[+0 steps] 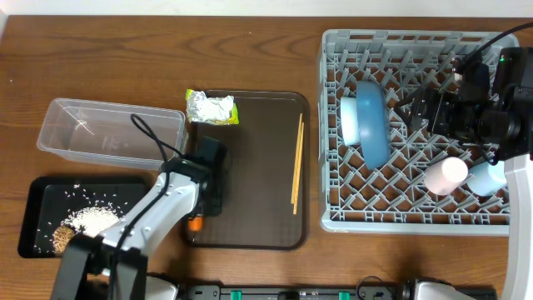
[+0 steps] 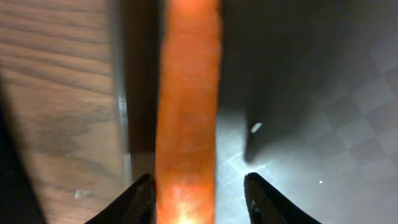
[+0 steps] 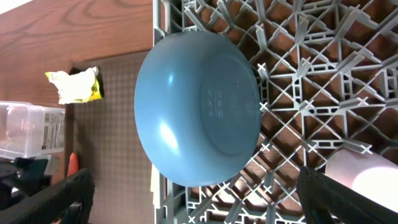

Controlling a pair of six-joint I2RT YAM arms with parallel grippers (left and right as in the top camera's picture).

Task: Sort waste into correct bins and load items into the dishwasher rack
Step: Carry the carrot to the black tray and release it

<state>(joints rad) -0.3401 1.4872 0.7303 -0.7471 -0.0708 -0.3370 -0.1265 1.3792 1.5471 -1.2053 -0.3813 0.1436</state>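
left wrist view: left gripper (image 2: 199,186) straddles the orange carrot (image 2: 186,106) mid-frame, jaws apart; right wrist view: right gripper (image 3: 196,186) gapes wide at lower frame, by the blue plate (image 3: 199,106).

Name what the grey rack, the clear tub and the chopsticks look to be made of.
The grey rack: moulded plastic, matt, judging by its even grey lattice of pegs. The clear tub: thin transparent plastic, glossy; the table shows through it. The chopsticks: probably wood or bamboo, pale tan and unpainted; too thin here to tell which.
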